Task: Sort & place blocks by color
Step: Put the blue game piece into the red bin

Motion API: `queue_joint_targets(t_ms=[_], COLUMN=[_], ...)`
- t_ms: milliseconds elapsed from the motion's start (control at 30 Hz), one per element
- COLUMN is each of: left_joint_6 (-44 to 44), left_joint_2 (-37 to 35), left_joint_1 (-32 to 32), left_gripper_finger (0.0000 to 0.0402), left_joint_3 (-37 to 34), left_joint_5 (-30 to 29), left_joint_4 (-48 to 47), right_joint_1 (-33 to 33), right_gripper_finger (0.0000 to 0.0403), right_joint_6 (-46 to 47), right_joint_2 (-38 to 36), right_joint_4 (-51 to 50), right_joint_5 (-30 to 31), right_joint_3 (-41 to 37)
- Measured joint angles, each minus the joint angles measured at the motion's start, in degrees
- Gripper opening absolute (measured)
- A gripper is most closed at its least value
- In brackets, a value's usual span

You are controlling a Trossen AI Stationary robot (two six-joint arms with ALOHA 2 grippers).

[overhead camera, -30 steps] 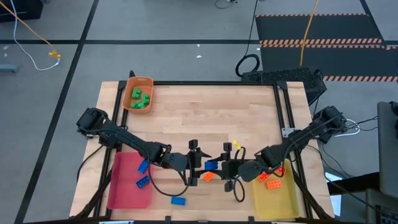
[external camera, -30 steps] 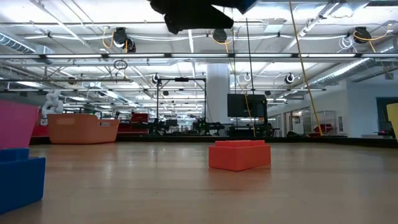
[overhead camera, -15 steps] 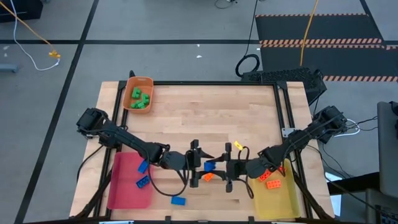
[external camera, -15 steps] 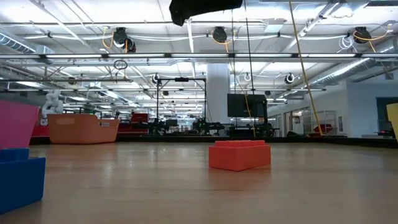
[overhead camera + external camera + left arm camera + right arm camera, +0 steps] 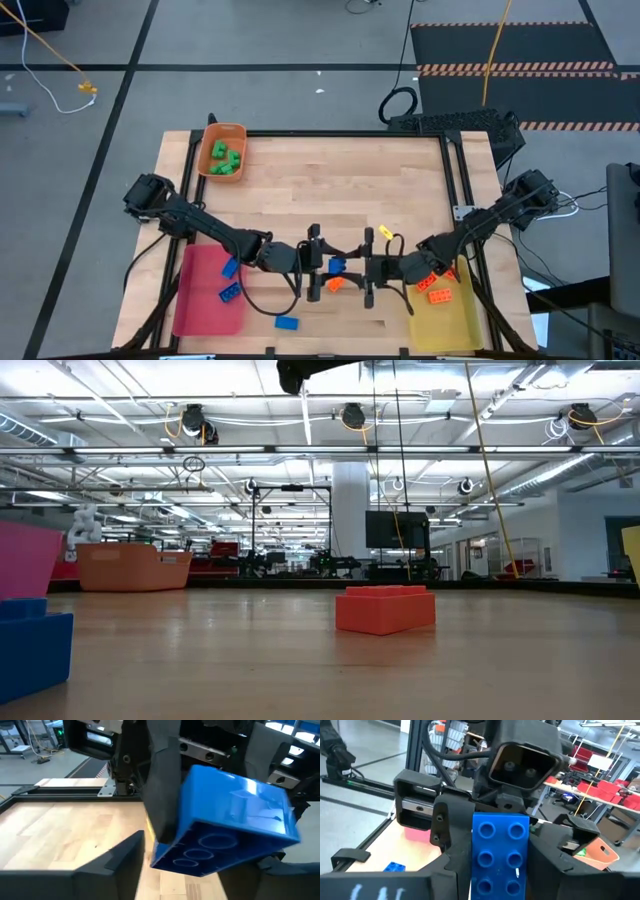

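Observation:
A blue studded brick (image 5: 336, 265) hangs in the air over the table's middle, between my two grippers, which meet tip to tip. My right gripper (image 5: 355, 268) comes from the right and is shut on the brick. My left gripper (image 5: 322, 263) comes from the left and is open. Its fingers (image 5: 135, 847) stand outside the right fingers without touching the brick. The left wrist view shows the brick's hollow underside (image 5: 200, 855). The right wrist view shows its studs (image 5: 499, 850). An orange brick (image 5: 335, 284) lies flat on the wood just nearer. My right gripper pinches the blue brick between its two fingers, one finger (image 5: 162, 795) against the brick's side (image 5: 192, 815) and the other behind its opposite end. The fingers come level from the table's right. The brick is lifted clear and tilted.
A pink tray (image 5: 200, 305) at the near left holds two blue bricks (image 5: 231, 291). A yellow tray (image 5: 445, 325) at the near right holds orange bricks (image 5: 438, 295). An orange tray (image 5: 232, 127) at the far left holds green bricks. One blue brick (image 5: 287, 322) lies near the front edge.
My right gripper has risen a little and turned slightly with the blue brick. In the low view the dark gripper has gone up, almost out of the picture's top.

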Motion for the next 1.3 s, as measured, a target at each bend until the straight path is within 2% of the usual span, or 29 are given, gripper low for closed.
queue_joint_targets(t_ms=[133,200,233,333,433,600,1033,1300], left_joint_6=[1.35,1.91,1.93,1.46,0.65,-3.99,-11.68,-21.70], left_joint_2=[0.03,0.03,0.03,0.03,0.01,-0.19,-2.75,-10.61], left_joint_1=[0.00,0.00,0.00,0.04,0.01,0.16,1.92,-1.14], left_gripper_finger=[0.0152,0.0146,0.0146,0.0146,0.0146,0.0145,0.0145,0.0145], left_joint_3=[-0.02,-0.02,-0.02,-0.02,-0.02,0.17,0.18,0.12], left_joint_5=[-0.95,-1.16,-1.21,-1.49,-1.67,-2.69,-5.01,-4.33], left_joint_4=[0.09,0.07,0.15,0.51,-0.02,-4.42,-19.37,-39.92], right_joint_1=[-0.10,-0.10,-0.10,-0.12,-0.08,0.87,5.40,7.53], right_gripper_finger=[0.0132,0.0134,0.0145,0.0213,0.0275,0.0325,0.0336,0.0336], right_joint_6=[0.74,0.84,0.73,0.32,-0.55,-2.66,-6.98,-8.94], right_joint_2=[-0.04,0.02,0.02,0.07,0.11,-0.88,-5.76,-9.44], right_joint_4=[3.08,4.35,5.16,7.57,9.64,9.59,8.44,-0.87], right_joint_5=[-0.08,-0.47,-0.50,0.27,3.29,8.55,10.72,24.26], right_joint_3=[-1.78,-2.31,-2.56,-3.16,-3.52,-4.18,-4.11,-4.16])
